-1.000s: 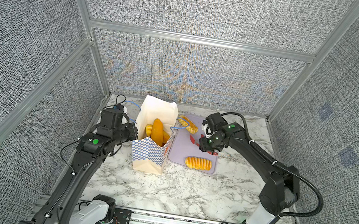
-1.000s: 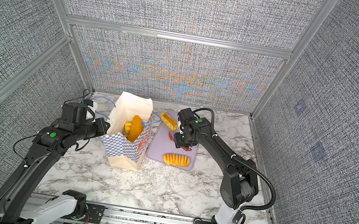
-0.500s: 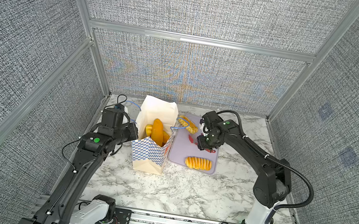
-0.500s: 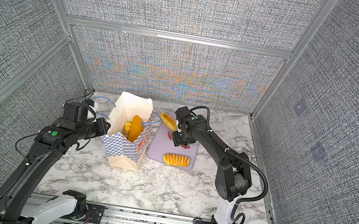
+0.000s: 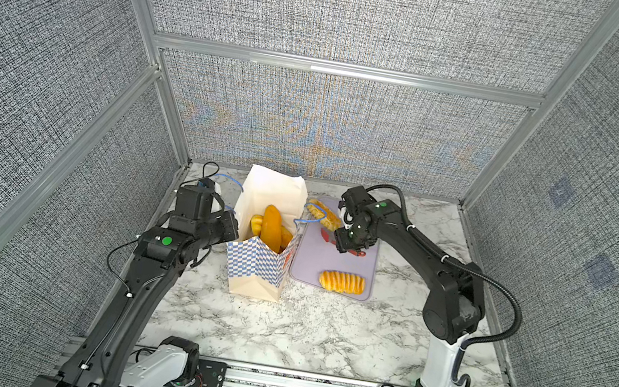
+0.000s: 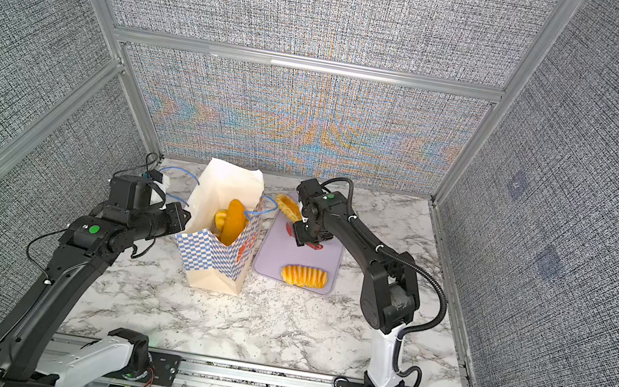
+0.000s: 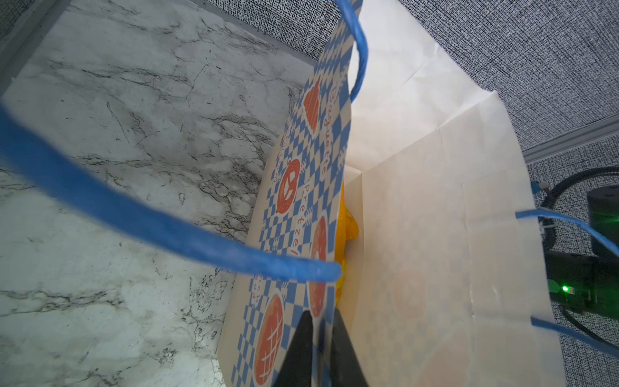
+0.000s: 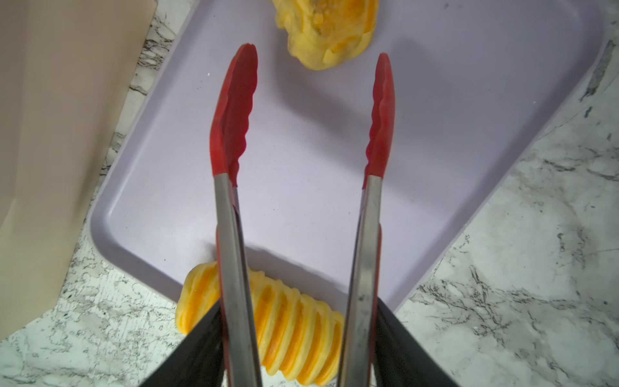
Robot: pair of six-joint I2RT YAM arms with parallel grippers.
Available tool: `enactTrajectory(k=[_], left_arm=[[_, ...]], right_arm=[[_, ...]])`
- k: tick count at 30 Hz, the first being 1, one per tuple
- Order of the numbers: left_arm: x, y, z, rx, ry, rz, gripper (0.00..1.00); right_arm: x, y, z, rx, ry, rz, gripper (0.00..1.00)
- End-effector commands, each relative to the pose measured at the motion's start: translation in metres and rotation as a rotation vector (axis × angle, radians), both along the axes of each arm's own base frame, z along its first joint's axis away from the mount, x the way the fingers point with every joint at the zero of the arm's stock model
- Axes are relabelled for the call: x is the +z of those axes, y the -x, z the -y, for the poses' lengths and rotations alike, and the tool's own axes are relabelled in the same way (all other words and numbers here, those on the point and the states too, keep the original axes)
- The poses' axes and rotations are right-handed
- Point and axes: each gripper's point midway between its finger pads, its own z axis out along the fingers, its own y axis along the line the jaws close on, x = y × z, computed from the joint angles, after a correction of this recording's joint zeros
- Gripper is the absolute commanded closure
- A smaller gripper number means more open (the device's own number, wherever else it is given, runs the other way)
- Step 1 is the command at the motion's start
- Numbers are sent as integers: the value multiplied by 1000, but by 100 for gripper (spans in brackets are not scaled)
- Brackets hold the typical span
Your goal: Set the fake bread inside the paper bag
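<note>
the paper bag (image 5: 258, 268) is standing upright on the marble table (image 5: 297, 340) with its mouth open, just beside the lavender tray (image 5: 314, 260). the left gripper (image 7: 321, 331) is pinching the bag's checkered side wall at the rim, one finger outside and one inside, closed tight on the paper. a blue cord handle (image 7: 150, 217) is looping across the left wrist view. inside the bag a long loaf (image 5: 272, 228) is standing on end, with smaller yellow buns (image 5: 256, 223) tucked beside it. two pieces of bread are lying on the tray, outside the bag: a ribbed roll (image 5: 341, 282) at the near edge and a twisted pastry (image 5: 323, 214) at the far end, close to the bag's mouth. the right gripper (image 8: 298, 365) is hovering over the middle of the tray, its fingers (image 8: 197, 351) clamping the steel arms of the red tongs (image 8: 231, 234). the tongs' red tips are standing spread apart with nothing between them, over bare tray and pointing toward the twisted pastry. in the right wrist view the ribbed roll is lying under the tongs' arms.
</note>
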Motion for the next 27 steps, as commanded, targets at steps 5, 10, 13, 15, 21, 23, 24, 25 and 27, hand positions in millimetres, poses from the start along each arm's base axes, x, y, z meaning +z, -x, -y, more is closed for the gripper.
enactTrajectory(k=[5, 10, 13, 15, 21, 23, 24, 25, 27], left_arm=[[1, -1, -2, 3, -15, 5, 87], [0, -3, -1, 0, -11, 3, 87], [1, -3, -1, 2, -11, 4, 87], [0, -2, -2, 4, -12, 2, 87], [-1, -1, -2, 5, -13, -2, 87], [-1, -1, -2, 6, -12, -2, 87], [-1, -1, -2, 6, -12, -1, 87], [-1, -1, -2, 6, -11, -1, 87], [0, -1, -2, 7, -12, 1, 87]], right_arm=[[-2, -7, 2, 8, 25, 1, 34], [-2, -15, -4, 17, 12, 2, 34], [-2, -19, -7, 24, 11, 4, 34], [-4, -21, -9, 31, 11, 1, 35], [-6, -29, -13, 44, 17, 6, 35], [-7, -31, -13, 45, 21, 3, 35], [-8, -31, -13, 47, 24, 3, 35], [-8, -33, -14, 47, 23, 4, 35], [-8, -33, -14, 49, 23, 5, 35]])
